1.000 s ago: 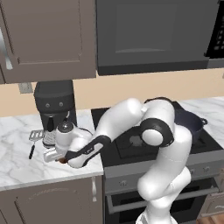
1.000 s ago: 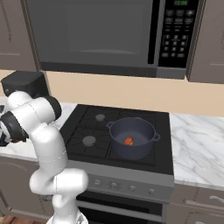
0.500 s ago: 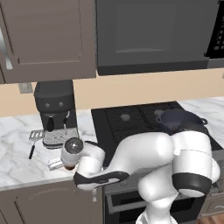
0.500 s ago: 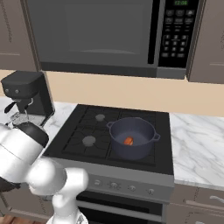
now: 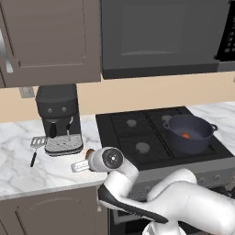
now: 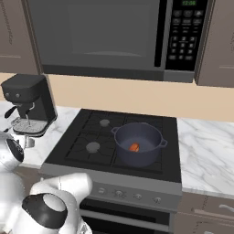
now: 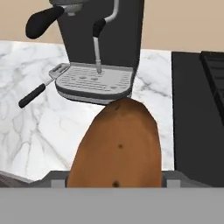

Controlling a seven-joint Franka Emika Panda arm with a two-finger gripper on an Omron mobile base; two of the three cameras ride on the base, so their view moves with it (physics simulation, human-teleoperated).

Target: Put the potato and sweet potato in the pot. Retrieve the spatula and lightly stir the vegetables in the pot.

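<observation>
The brown potato (image 7: pixel 118 148) sits large between my fingertips in the hand view, and my gripper (image 7: pixel 114 181) is shut on it just above the marble counter. From the left base view the potato (image 5: pixel 89 153) shows as a brown end by the gripper (image 5: pixel 81 164) near the counter's front edge. The dark blue-grey pot (image 5: pixel 189 134) stands on the stove's front right burner with the orange-red sweet potato (image 5: pixel 185 135) inside it, and the pot (image 6: pixel 137 144) holds the sweet potato (image 6: pixel 134 147) in the right base view too. The spatula (image 5: pixel 35 148) lies left of the coffee machine, its black handle (image 7: pixel 31 96) pointing toward the counter front.
A black coffee machine (image 5: pixel 58 114) with a drip tray (image 7: pixel 95 82) stands at the counter's back, right behind the held potato. The black stove (image 5: pixel 151 137) adjoins the counter on the right, under a microwave (image 6: pixel 105 36). My arm is folded low before the stove front.
The arm has dropped from arching over the counter to folding low in front of the stove. The hand with the potato has shifted a little right along the counter edge.
</observation>
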